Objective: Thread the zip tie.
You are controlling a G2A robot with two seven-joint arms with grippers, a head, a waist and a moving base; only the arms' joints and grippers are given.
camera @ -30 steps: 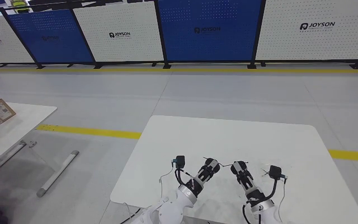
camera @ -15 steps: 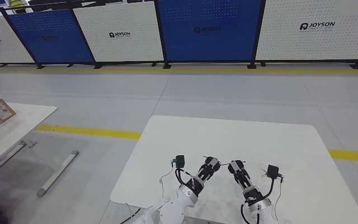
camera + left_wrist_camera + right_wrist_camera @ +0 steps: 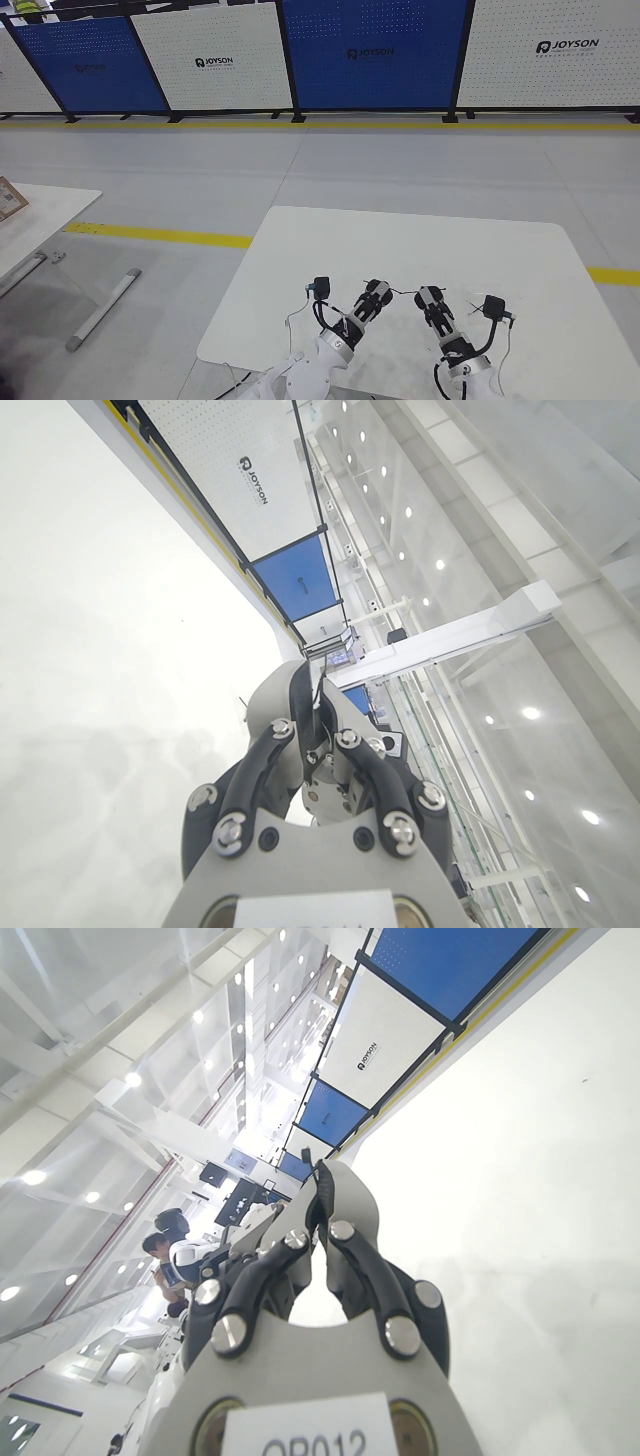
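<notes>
Away slid my right jaws a bit. Only the right jaws pinch the zip tie [image 3: 306,1155] tight; I should bring its ends together slowly.

An industrial hall is suggested: pegboard partitions [image 3: 375,55] are lined along the frame's top, a yellow line [image 3: 160,235] is painted across the grey floor [image 3: 300,160], and round lamps [image 3: 531,713] are set in a high ceiling [image 3: 500,500].

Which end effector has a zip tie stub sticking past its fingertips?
The right end effector: a dark zip tie stub juts past it; the left end effector loosely holds a thin strand.
</notes>
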